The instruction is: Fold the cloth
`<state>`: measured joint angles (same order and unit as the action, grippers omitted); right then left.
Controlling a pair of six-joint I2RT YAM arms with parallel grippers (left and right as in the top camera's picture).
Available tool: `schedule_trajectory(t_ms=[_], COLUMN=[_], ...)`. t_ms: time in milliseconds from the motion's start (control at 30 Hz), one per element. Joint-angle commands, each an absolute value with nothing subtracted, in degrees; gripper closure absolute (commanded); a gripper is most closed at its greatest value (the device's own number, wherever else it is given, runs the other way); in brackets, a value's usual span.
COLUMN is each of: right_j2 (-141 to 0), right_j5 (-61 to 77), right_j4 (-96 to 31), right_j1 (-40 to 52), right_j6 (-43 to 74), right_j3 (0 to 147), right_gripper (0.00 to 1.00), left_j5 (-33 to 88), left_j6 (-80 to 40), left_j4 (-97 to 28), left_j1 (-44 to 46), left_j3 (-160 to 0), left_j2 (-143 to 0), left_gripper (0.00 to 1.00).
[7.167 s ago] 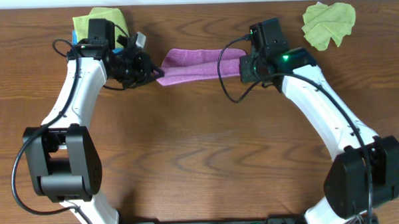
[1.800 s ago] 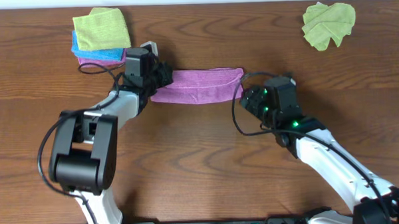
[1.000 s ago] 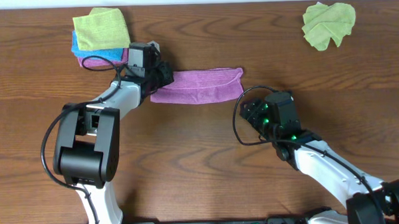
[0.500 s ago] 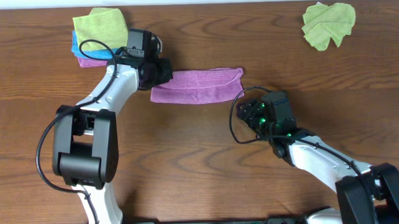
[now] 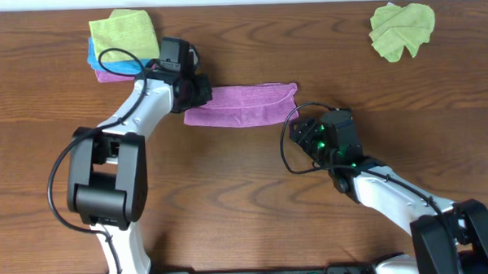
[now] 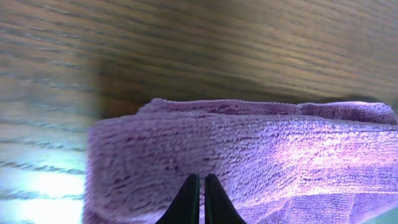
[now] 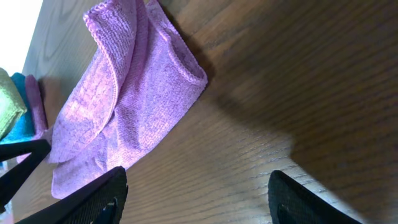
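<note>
The purple cloth (image 5: 243, 104) lies on the wooden table as a long folded strip, its layers showing in the right wrist view (image 7: 124, 106). My left gripper (image 5: 200, 91) sits at the strip's left end. In the left wrist view its fingertips (image 6: 199, 186) are pressed together just over the cloth's pile (image 6: 261, 143), with nothing visibly pinched between them. My right gripper (image 5: 303, 135) hovers over bare wood just below the strip's right end, apart from it. Its fingers stand wide open (image 7: 196, 199) with only table between them.
A stack of folded cloths, green on blue on pink (image 5: 123, 42), rests at the back left, right behind my left arm. A crumpled green cloth (image 5: 401, 27) lies at the back right. The stack's edge shows in the right wrist view (image 7: 12, 115).
My left wrist has swung slightly toward the back while its tips stay at the cloth's left end. The right gripper has edged a little left. The cloth has not moved.
</note>
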<state>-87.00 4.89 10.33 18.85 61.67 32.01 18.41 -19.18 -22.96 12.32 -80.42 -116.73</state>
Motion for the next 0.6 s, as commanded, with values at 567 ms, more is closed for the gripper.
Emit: schedule_trajectory(t_ms=[567], right_j2=[-101.56], right_j5=[3.44], right_j4=[29.93], right_j1=[18.44], right_j6=[65.21], right_j3=[31.83], right_gripper=[0.28], left_j5=[17.37], left_j6=[-17.98], left_j4=[-22.09], left_j1=[12.82], left_j3=[-81.06], left_j2=[-121.62], left_gripper=[0.94])
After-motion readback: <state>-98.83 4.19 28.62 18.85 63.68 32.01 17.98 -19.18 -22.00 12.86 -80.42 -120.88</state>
